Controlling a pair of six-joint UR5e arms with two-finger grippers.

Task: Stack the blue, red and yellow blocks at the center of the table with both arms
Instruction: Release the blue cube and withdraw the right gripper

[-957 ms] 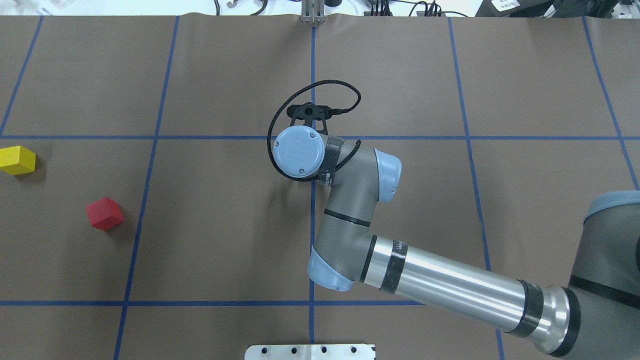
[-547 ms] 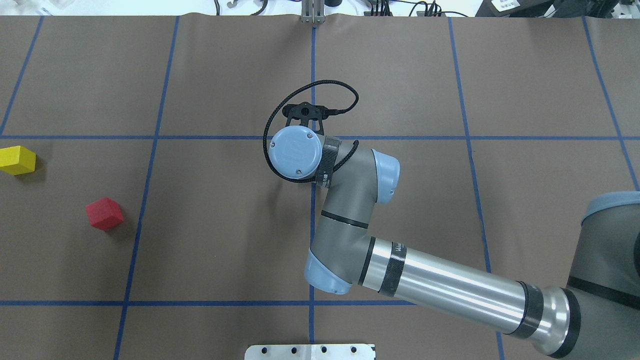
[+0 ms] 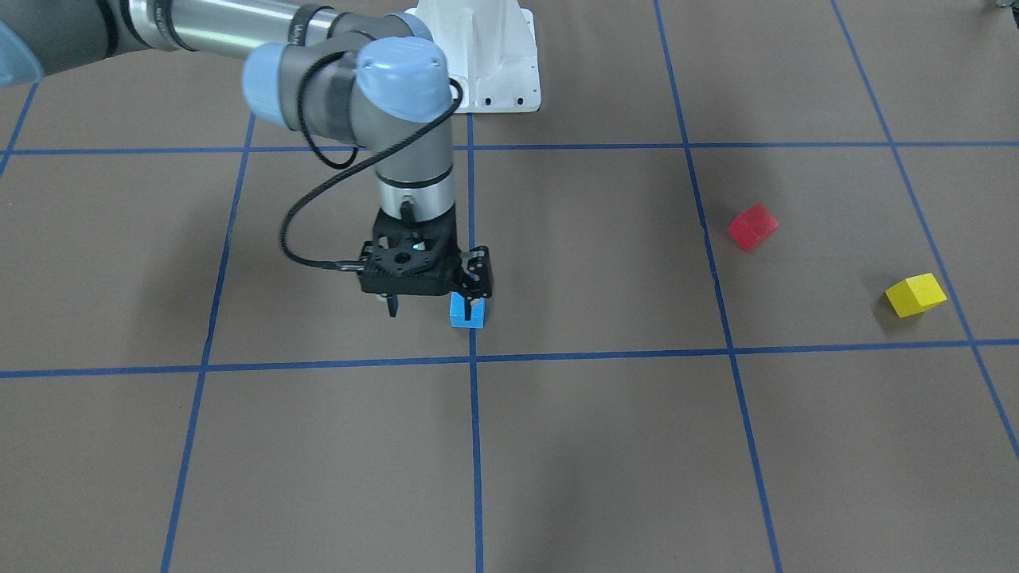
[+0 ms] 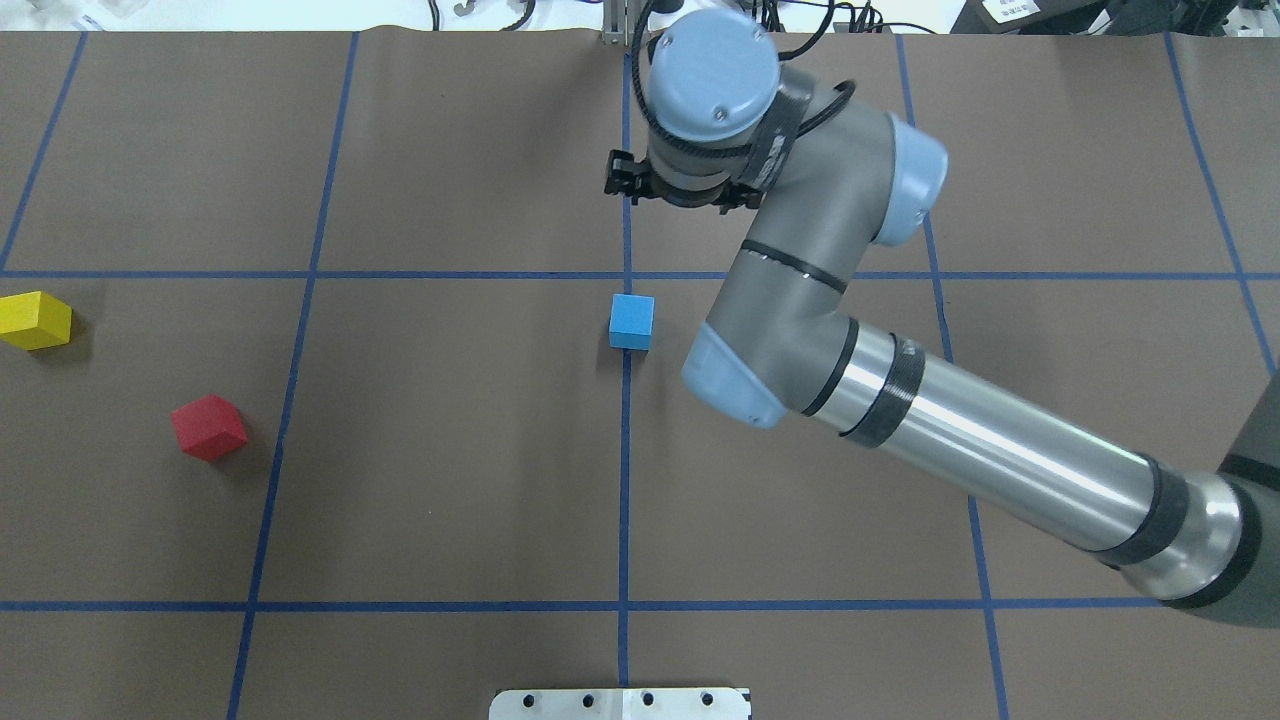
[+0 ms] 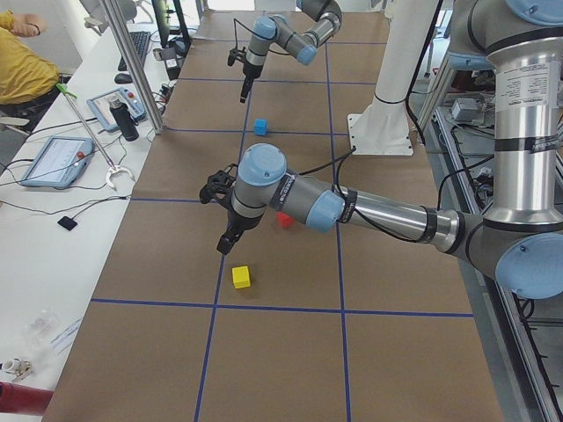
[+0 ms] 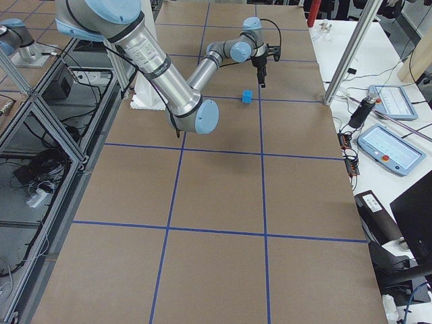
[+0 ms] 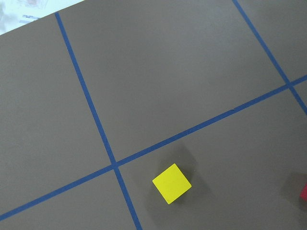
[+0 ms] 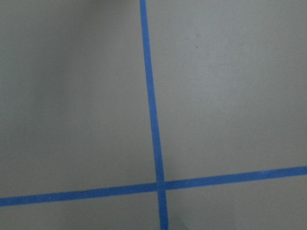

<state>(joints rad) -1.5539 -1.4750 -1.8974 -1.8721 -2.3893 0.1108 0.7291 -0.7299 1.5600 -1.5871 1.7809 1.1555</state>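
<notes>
A blue block [image 4: 632,322] stands alone on the centre tape line, also in the front view [image 3: 467,314]. My right gripper [image 3: 430,306] hangs raised above the table on the far side of the block, with its jaws wide apart and empty. The right wrist view shows only paper and tape. A red block [image 4: 208,427] and a yellow block [image 4: 35,320] lie at the table's left end. In the exterior left view my left gripper [image 5: 227,239] hovers over the yellow block [image 5: 241,277]. I cannot tell whether it is open or shut. The left wrist view shows the yellow block [image 7: 171,183] below.
Brown paper with a grid of blue tape lines [image 4: 625,480] covers the table. The robot's white base plate [image 4: 620,703] is at the near edge. Operator desks with tablets [image 5: 53,160] run along the far side. A metal post [image 4: 625,25] stands at the far edge.
My right arm has lifted off the table centre and swung toward the far edge. The blue block, hidden under the wrist before, now stands free on the centre line.
</notes>
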